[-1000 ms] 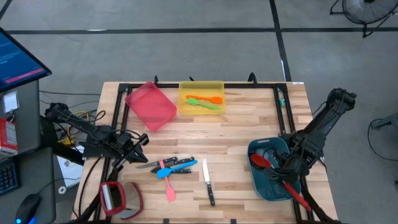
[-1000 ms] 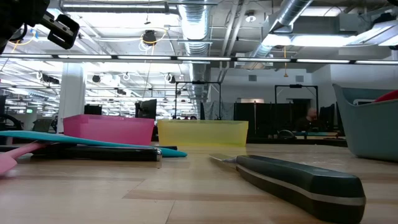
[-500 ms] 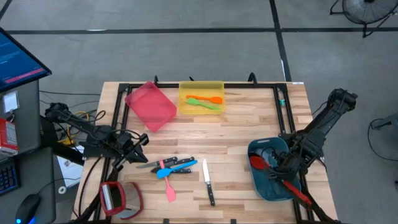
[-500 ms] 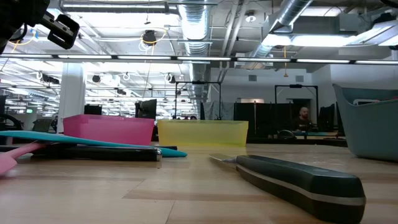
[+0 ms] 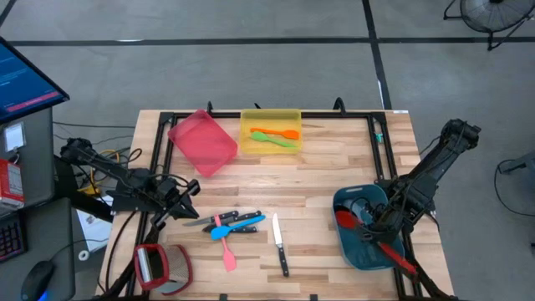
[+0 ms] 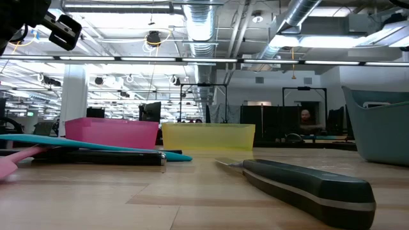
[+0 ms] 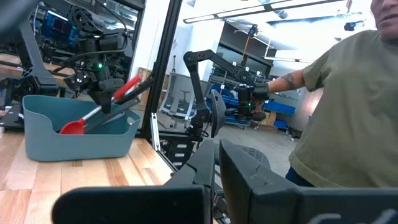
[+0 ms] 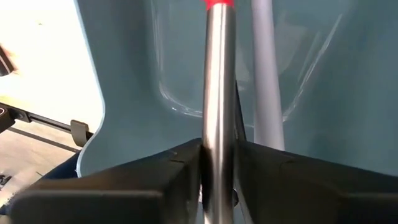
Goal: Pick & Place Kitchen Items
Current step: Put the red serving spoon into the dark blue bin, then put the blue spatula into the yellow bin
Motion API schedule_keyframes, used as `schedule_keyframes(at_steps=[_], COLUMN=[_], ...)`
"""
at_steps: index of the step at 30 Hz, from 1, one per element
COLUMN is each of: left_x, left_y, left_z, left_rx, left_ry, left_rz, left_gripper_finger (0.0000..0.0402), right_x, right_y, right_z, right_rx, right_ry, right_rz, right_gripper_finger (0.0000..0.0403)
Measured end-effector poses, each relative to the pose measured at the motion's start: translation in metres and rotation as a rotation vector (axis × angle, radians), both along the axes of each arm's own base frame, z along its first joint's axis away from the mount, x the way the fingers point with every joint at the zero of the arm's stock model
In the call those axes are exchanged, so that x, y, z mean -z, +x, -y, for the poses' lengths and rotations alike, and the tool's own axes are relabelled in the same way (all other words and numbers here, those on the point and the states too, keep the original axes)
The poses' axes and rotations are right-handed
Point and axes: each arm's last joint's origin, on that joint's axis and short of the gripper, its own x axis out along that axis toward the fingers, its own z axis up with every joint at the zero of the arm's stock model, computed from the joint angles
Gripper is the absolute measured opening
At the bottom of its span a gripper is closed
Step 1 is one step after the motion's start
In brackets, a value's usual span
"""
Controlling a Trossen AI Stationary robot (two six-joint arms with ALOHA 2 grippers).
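Red spoon lower, end effector looser.

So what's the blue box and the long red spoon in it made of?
The teal bin looks like smooth plastic: one even colour, rounded moulded walls, a soft shine in the right wrist view. The red spoon seems to have a matte rubbery or plastic bowl, and its shaft looks like polished metal, bright and mirror-like between the right hand's fingers.

Bright, even overhead light; blurred foreground.
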Motion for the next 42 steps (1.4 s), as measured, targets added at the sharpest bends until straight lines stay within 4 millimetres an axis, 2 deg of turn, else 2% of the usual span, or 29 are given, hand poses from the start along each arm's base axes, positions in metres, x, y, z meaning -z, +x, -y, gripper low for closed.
schedule_keyframes(at_steps=[7, 11, 21, 27, 30, 33, 42], left_x=[0.0, 0.0, 0.0, 0.0, 0.0, 0.0, 0.0], left_y=[0.0, 0.0, 0.0, 0.0, 0.0, 0.0, 0.0], left_z=[0.0, 0.0, 0.0, 0.0, 0.0, 0.0, 0.0], left_rx=[0.0, 0.0, 0.004, 0.004, 0.003, 0.003, -0.001], left_ry=[0.0, 0.0, 0.001, 0.001, 0.001, 0.001, 0.0], left_rz=[0.0, 0.0, 0.001, 0.001, 0.0, 0.001, 0.0], left_gripper_finger=[0.0008, 0.0008, 0.0008, 0.0008, 0.0008, 0.0008, 0.0008], right_x=[0.0, 0.0, -0.001, -0.011, -0.02, -0.031, -0.063], right_y=[0.0, 0.0, 0.003, 0.006, 0.009, 0.018, 0.069], right_z=[0.0, 0.0, 0.003, 0.012, 0.018, 0.024, 0.043], right_rx=[-0.001, -0.001, 0.008, 0.021, 0.059, 0.1, 0.128], right_ry=[0.0, 0.0, 0.003, 0.067, 0.118, 0.131, 0.104], right_rz=[0.0, 0.0, 0.011, 0.096, 0.181, 0.358, 0.913], right_gripper_finger=[0.0171, 0.0193, 0.0181, 0.0169, 0.0165, 0.0164, 0.0155])
